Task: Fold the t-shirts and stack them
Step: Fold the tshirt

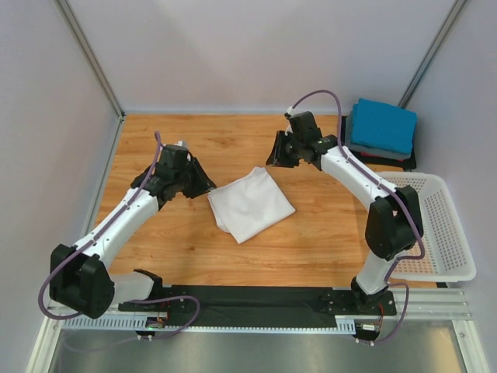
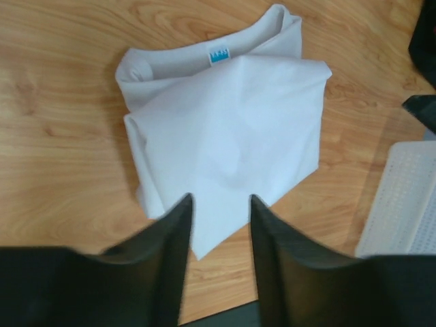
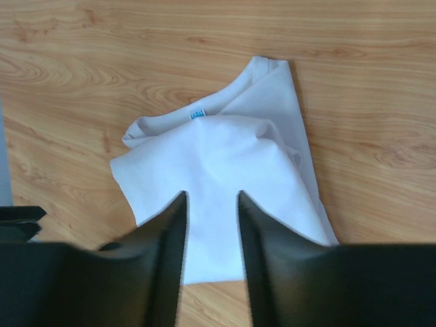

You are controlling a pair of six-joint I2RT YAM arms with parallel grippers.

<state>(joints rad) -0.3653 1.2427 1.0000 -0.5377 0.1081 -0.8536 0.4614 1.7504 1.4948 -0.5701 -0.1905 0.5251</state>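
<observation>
Wood-grain table [image 1: 194, 241] enclosed by pale panels [image 1: 256, 54]; folded white t-shirt [image 1: 250, 203] lies between left gripper [image 2: 219, 199] and right gripper [image 3: 211, 196], both spread apart and empty.

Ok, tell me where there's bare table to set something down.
The table is bare between the white t-shirt and the back wall, and between it and the near edge. Crowded at right: shirt stack, basket.

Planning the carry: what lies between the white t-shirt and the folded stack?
In the top view, the right arm crosses between the white t-shirt and the folded stack.
</observation>
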